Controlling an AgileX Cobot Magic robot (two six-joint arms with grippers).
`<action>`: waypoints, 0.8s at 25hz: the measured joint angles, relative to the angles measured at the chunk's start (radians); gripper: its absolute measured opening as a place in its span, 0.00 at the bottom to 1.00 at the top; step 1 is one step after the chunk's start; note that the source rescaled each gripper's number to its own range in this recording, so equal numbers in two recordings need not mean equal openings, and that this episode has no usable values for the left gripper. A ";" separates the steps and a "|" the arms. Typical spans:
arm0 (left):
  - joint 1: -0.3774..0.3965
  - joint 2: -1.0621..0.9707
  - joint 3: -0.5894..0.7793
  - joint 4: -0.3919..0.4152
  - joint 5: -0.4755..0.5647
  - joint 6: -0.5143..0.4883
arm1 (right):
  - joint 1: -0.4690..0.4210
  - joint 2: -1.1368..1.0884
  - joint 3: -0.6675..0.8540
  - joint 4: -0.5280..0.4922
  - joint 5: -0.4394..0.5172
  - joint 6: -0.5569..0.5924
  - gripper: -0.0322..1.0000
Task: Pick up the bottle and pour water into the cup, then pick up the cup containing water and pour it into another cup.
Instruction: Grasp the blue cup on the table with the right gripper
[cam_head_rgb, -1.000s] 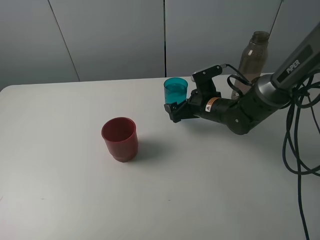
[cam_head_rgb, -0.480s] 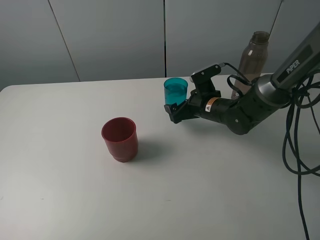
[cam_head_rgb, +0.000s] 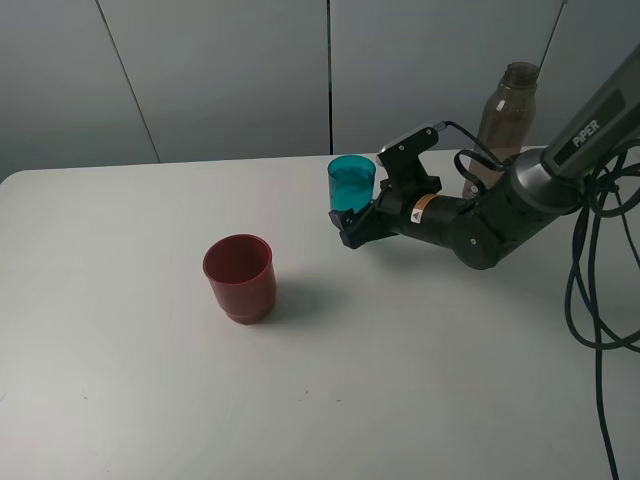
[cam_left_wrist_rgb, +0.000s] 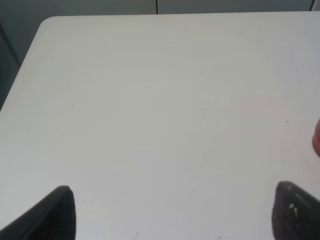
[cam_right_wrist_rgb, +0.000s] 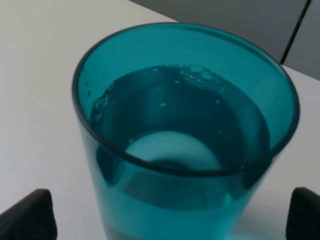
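My right arm (cam_head_rgb: 480, 228) comes in from the right side and lies low over the worktop (cam_head_rgb: 120, 380). Its forearm slopes down and its wrist is stretched toward the middle. The right jaws are spread wide, and the blue cup (cam_head_rgb: 351, 182) stands upright on the worktop between them. On the right wrist camera the two dark fingertips (cam_right_wrist_rgb: 30, 216) sit either side of the cup's lower body. A strip of white worktop shows beside each, so nothing is pinched. The left jaws are spread as well, their black fingertips (cam_left_wrist_rgb: 52, 215) hanging over bare worktop with nothing between them.

Nearest the high camera is the red cup (cam_head_rgb: 239, 278), well apart from the blue one and closer to my left side. It is squat and wide-mouthed, made of dark red see-through plastic with a stepped foot, and it stands upright. Beyond it, the blue cup is a smooth, narrower, teal see-through tumbler with a thicker rim. It holds water, with small bubbles clinging at the waterline.

Farthest back, the bottle (cam_head_rgb: 506, 110) stands upright just behind the arm, which hides its lower part. It is tall and slim, of smoky brown see-through plastic with a narrower neck.

Black cables (cam_head_rgb: 598, 290) hang along the right edge. The worktop is matte white, and a grey panelled wall (cam_head_rgb: 220, 80) closes the scene behind it.
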 joint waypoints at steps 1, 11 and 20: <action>0.000 0.000 0.000 0.000 0.000 0.000 | 0.000 0.000 -0.002 0.002 -0.005 -0.001 0.99; 0.000 0.000 0.000 0.000 0.000 0.000 | 0.000 0.000 -0.046 0.017 0.010 -0.003 0.99; 0.000 0.000 0.000 0.000 0.000 0.000 | 0.000 0.047 -0.059 0.017 0.007 -0.001 0.99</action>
